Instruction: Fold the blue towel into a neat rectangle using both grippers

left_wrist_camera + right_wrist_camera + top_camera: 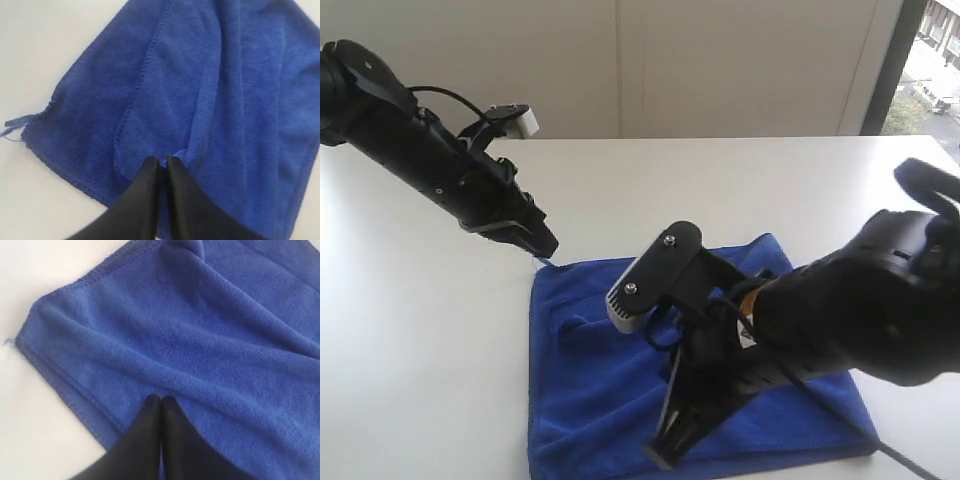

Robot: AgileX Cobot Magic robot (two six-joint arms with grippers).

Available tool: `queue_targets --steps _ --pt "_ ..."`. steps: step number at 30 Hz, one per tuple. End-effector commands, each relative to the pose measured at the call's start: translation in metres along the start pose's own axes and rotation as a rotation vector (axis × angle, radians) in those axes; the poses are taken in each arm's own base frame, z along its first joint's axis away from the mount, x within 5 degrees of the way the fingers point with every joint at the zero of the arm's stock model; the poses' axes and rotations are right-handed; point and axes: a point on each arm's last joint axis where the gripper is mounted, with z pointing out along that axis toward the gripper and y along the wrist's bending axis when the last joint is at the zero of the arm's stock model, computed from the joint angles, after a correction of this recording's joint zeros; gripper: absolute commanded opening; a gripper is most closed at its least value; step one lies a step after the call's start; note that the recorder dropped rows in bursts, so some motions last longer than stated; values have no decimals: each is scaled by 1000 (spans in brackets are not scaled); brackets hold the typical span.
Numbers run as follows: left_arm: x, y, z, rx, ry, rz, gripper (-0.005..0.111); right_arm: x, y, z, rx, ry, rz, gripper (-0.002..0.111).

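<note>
Presently, the blue towel (590, 400) lies spread on the white worktop (420, 350), toward its near edge and well clear of the far edge. Surface condition: rumpled, with soft ridges running across it. The left wrist view shows one layer lapped over another along a stitched hem. A loose thread (14, 123) trails from one corner onto the worktop.

Left pincer (546, 250): poised at the towel's far corner on the worktop's left side. Its finger plates (145, 200) stand with a thin slit between them, tips at a small pucker in the cloth. Whether any cloth is nipped cannot be told.

Right pincer (662, 455): angled down over the towel's near hem. Its plates are pressed together along their length, tips over the pile just inside a hemmed corner. A black cable (820, 395) runs from the right arm (880, 300) across the towel's near right corner.
</note>
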Motion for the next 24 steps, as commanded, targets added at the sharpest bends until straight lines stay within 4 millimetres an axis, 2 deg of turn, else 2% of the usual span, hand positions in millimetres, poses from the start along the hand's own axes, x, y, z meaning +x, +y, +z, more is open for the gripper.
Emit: queue_targets --steps 1,3,9,16,24 --pt "3 13 17 3 53 5 37 -10 -3 29 -11 43 31 0" --pt "5 19 25 -4 59 -4 41 -12 -2 46 -34 77 79 0" --pt "14 36 49 -25 92 3 41 -4 0 71 -61 148 100 0" --pt "15 38 64 36 59 29 41 1 1 81 -65 180 101 0" --pt "14 33 68 50 54 58 41 -2 0 82 -57 154 101 0"
